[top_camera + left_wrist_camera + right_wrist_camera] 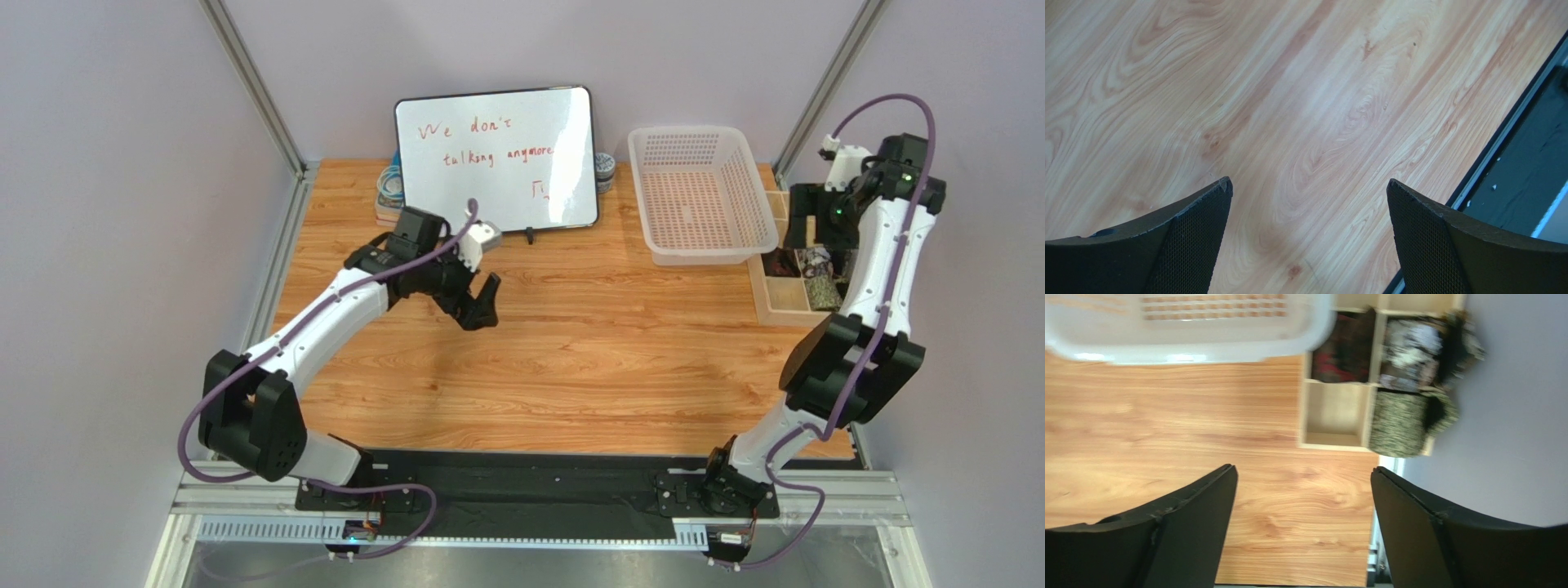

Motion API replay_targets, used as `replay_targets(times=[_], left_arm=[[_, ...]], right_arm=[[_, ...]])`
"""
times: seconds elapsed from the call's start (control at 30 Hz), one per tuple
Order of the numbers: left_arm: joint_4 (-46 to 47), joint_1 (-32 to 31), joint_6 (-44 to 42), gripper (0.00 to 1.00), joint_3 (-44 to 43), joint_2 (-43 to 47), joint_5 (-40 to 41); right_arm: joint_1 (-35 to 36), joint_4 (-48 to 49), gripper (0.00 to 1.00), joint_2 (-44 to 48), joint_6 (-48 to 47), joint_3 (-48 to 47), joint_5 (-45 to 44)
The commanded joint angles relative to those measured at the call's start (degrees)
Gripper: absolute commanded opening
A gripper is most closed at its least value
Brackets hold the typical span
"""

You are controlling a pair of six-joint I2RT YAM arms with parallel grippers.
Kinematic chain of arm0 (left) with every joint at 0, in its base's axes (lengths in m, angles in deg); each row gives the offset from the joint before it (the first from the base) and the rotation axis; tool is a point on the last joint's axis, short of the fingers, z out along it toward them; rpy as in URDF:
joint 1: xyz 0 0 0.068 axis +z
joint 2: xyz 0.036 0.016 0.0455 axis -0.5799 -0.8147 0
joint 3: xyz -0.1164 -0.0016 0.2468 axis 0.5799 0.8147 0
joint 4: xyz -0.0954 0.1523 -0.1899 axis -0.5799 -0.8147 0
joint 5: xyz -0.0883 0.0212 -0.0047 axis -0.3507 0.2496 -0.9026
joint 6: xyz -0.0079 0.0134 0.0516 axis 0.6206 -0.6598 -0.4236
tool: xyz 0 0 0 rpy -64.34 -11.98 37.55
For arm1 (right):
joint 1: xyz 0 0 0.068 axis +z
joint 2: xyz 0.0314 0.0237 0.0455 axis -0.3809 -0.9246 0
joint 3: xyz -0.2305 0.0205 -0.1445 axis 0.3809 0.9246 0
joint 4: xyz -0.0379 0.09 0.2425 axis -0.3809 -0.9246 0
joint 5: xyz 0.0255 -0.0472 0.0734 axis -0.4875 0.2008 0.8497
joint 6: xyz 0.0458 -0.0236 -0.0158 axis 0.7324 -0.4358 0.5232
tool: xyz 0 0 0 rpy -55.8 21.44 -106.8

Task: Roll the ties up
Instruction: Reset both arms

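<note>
Rolled ties sit in a wooden compartment box [1338,438] at the table's right edge: a dark red one [1344,350], a grey-white one [1412,344] and a green patterned one [1402,425]. Several compartments are empty. The box also shows in the top view [778,298] with the ties [815,272] in it. My right gripper [1303,471] is open and empty, high above the table beside the box [800,235]. My left gripper [1309,184] is open and empty over bare wood left of centre [481,304]. No loose tie shows on the table.
A white perforated basket [697,196] stands at the back right, next to the box [1186,331]. A whiteboard [497,157] with red writing leans at the back centre, with round blue-grey objects [390,184] behind its edges. A black base rail [1530,165] runs along the near edge.
</note>
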Motion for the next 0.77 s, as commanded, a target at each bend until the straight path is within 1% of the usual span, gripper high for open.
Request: replay_targets(times=[0.0,0.03,0.07,0.1,0.13,0.17,0.2,0.23,0.27,0.33,0.37,0.5,0.6,0.73], left_arm=[[-5.4,8.3,6.1,0.99,-2.5,3.0,-3.9],[-5.6,10.9,5.9,0.99,-1.6,3.9,-3.4],[-5.9,12.0,5.2,0.99,-1.0,5.7,-2.0],[-6.4,13.2,5.0,0.99,-0.5,6.6,-0.9],[-6.9,14.7,5.0,0.99,0.8,7.5,0.8],[-7.4,15.0,4.7,0.99,1.5,8.8,4.4],[-9.0,15.4,4.3,0.99,2.2,9.4,6.2],[-9.9,15.7,3.9,0.99,3.9,9.8,7.8],[-10.7,15.8,3.4,1.00,4.8,11.1,10.3],[-10.7,16.0,4.0,0.99,7.0,12.5,12.8],[-10.9,16.2,4.4,1.00,6.8,13.8,15.0],[-9.3,16.4,4.8,0.99,7.8,15.6,17.4],[-9.2,16.6,4.6,0.99,8.0,15.8,16.9],[-9.0,16.7,4.8,0.99,7.7,15.7,17.8]], right_arm=[[8.8,1.0,0.90,7.6,9.0,5.3,6.8],[10.4,2.1,0.96,8.8,10.3,8.9,7.1],[14.0,3.2,1.00,9.8,11.5,10.7,7.5],[15.8,5.8,1.00,11.8,14.3,12.5,7.9],[19.3,7.5,1.00,12.8,15.4,15.0,8.1],[21.1,9.2,1.00,13.7,16.8,19.5,8.1],[22.8,11.9,1.00,15.4,17.6,22.0,8.1],[26.4,13.0,1.00,15.9,18.8,24.0,8.0],[28.0,13.8,1.00,16.4,19.3,28.0,7.3],[31.9,15.7,1.00,17.9,20.1,31.7,7.3],[32.5,16.7,1.00,18.4,20.1,35.1,7.8],[34.3,18.1,1.00,19.8,21.0,41.4,8.3],[35.0,18.1,1.00,21.4,21.2,44.2,8.5],[35.1,17.6,1.00,22.7,20.9,44.6,7.5]])
